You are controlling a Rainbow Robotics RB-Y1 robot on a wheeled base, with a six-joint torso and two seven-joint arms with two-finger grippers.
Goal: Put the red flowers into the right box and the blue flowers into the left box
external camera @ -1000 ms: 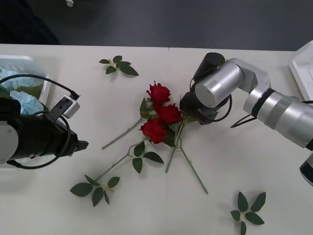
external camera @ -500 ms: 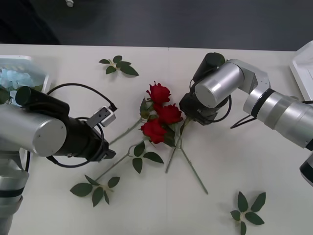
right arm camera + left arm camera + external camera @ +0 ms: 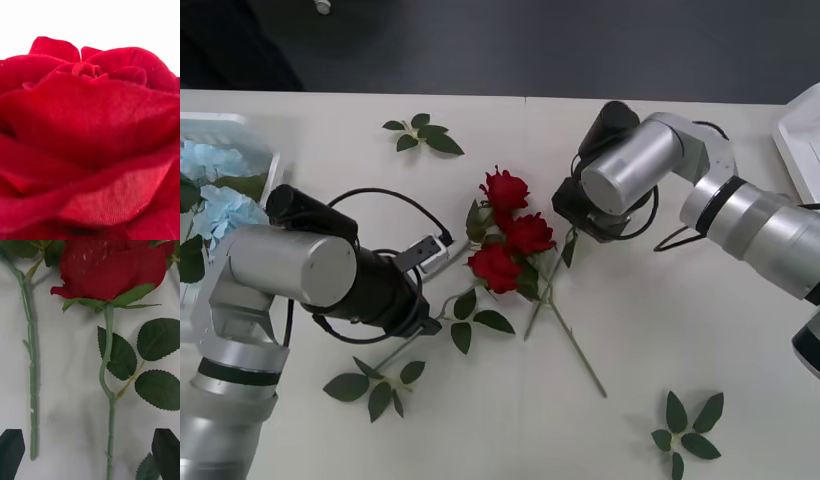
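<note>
left gripper (image 3: 90,453) fingers apart over a rose stem (image 3: 108,405), lining up a grab | right gripper (image 3: 580,215) beside red flowers (image 3: 505,240), fingers can't tell | blue flowers (image 3: 215,195) already in left box (image 3: 270,180)

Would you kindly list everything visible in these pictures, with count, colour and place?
red flowers: three heads visible, deep red, clustered at the table's middle, stems crossing.
blue flowers: pale blue clusters, in the left box.
left box: one, white, far left edge.
right box: one, white, far right edge.
leaf sprigs: three loose, green, far middle, near left, near right.
table: one, off-white.
left gripper: open, fingers black, beside the rose stems.
right gripper: right of the roses, a rose close before its camera.
</note>
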